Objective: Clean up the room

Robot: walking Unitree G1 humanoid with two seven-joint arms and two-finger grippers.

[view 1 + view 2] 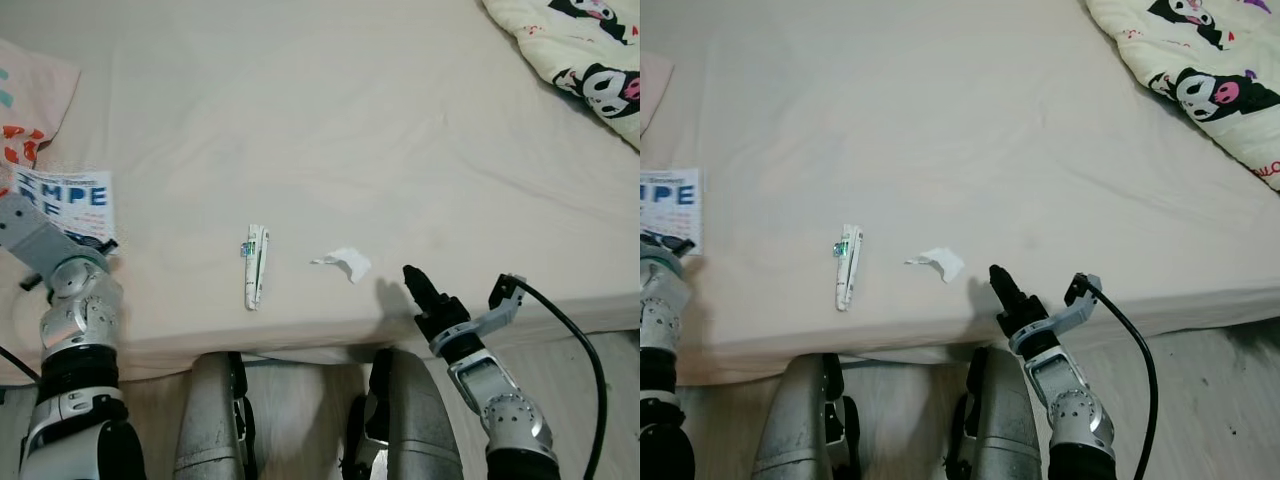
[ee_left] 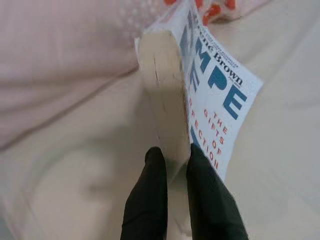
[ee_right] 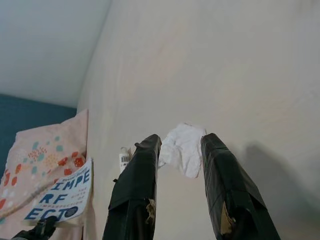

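Left gripper (image 2: pixel 172 162) clamped on paperback book (image 2: pixel 200 90) at bed (image 1: pixel 330 120) left edge, right gripper (image 3: pixel 181 150) fingers parted toward crumpled tissue (image 1: pixel 345 262) near front edge, flattened tube (image 1: pixel 256 265) beside.

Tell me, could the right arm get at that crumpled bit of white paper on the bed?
Probably yes. The right gripper hangs open near the bed's edge, aimed at the crumpled paper, and nothing lies between them on the sheet.
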